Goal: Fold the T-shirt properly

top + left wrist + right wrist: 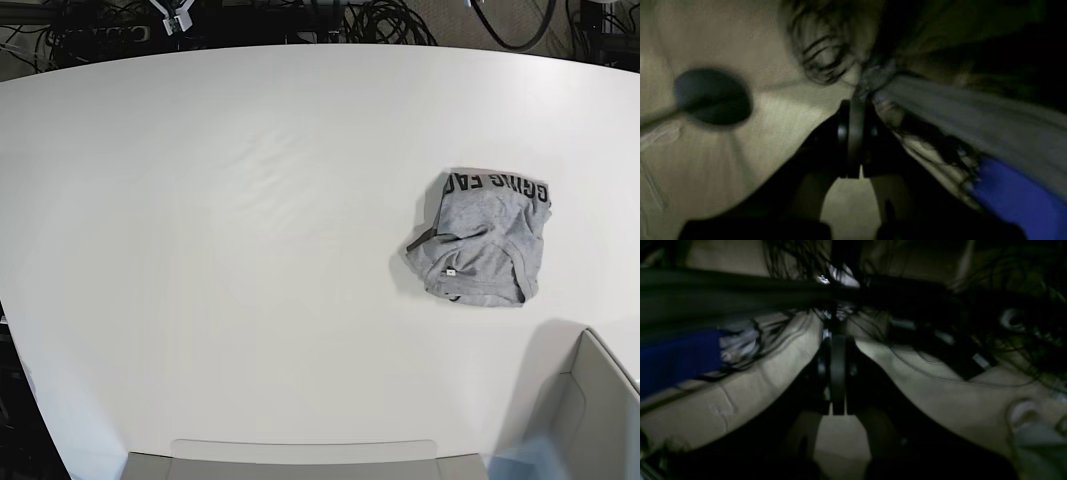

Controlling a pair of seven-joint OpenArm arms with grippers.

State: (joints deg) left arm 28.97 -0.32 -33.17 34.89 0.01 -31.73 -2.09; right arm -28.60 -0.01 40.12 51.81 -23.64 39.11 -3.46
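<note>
Both wrist views are dark and blurred; the T-shirt's (pixel 483 237) lettering is partly folded under.

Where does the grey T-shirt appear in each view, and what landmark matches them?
Base: the heather-grey cotton T-shirt lies bunched on the white table, right of centre, with black lettering along its far edge.
Left wrist: not identifiable; a blurred grey band at right cannot be told.
Right wrist: not in it.
Landmark: a blue patch shows in both wrist views.
</note>
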